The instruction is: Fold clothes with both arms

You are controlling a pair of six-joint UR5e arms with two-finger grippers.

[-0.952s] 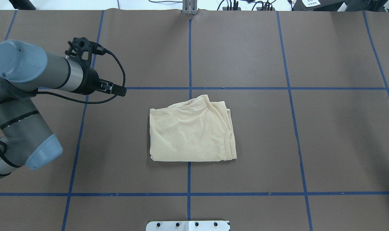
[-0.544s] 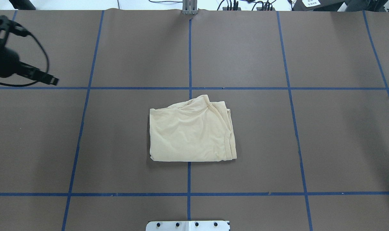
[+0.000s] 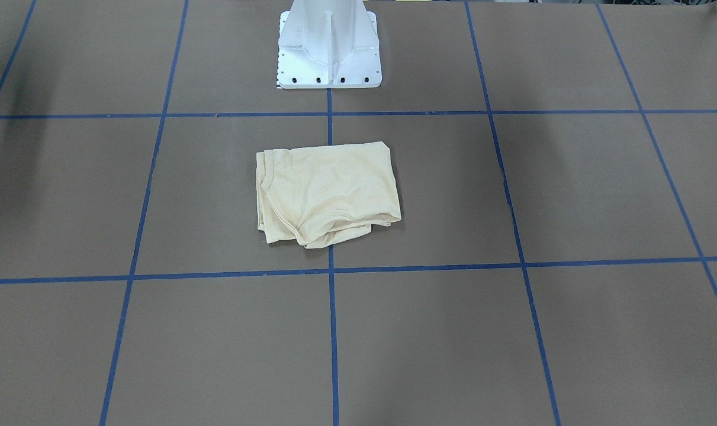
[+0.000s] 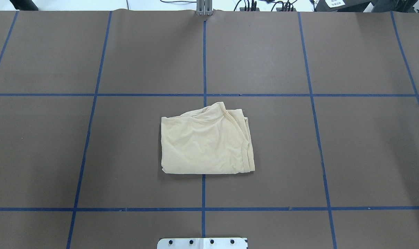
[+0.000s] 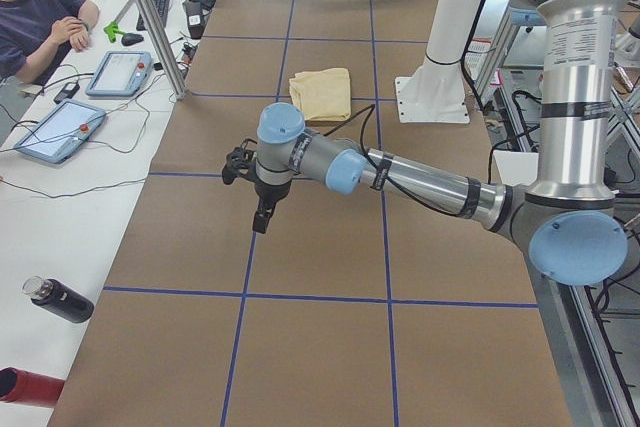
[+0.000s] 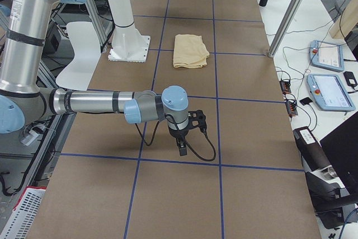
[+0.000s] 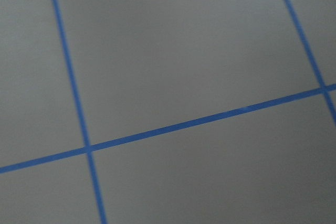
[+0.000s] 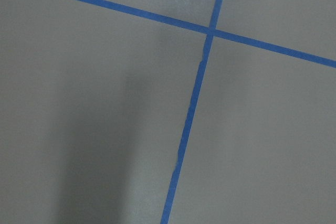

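Surface (image 4: 126, 52): brown paper covering, divided into large squares by blue tape lines (image 4: 203, 52). White pedestal (image 3: 328, 41) at the robot's edge, on the centre line.

Item: shirt (image 4: 206, 145), one, pale cream-yellow thin knit. Folded into a compact, roughly rectangular packet, plain face up. Near edge and robot's-left edge straight. Robot's-right edge shows stacked, seamed layers. Far edge bunched and uneven. Light creases across the top.

Location: middle of the surface, straddling the centre tape line, in front of the pedestal, touching neither arm.

Left end effector (image 5: 260, 225): points down above the surface towards the robot's left end, well apart from the shirt (image 5: 322, 92). Open and empty.

Right end effector (image 6: 182, 149): points down above the surface towards the robot's right end, well apart from the shirt (image 6: 190, 50). Open and empty.

Both wrist views: bare surface and tape lines only.
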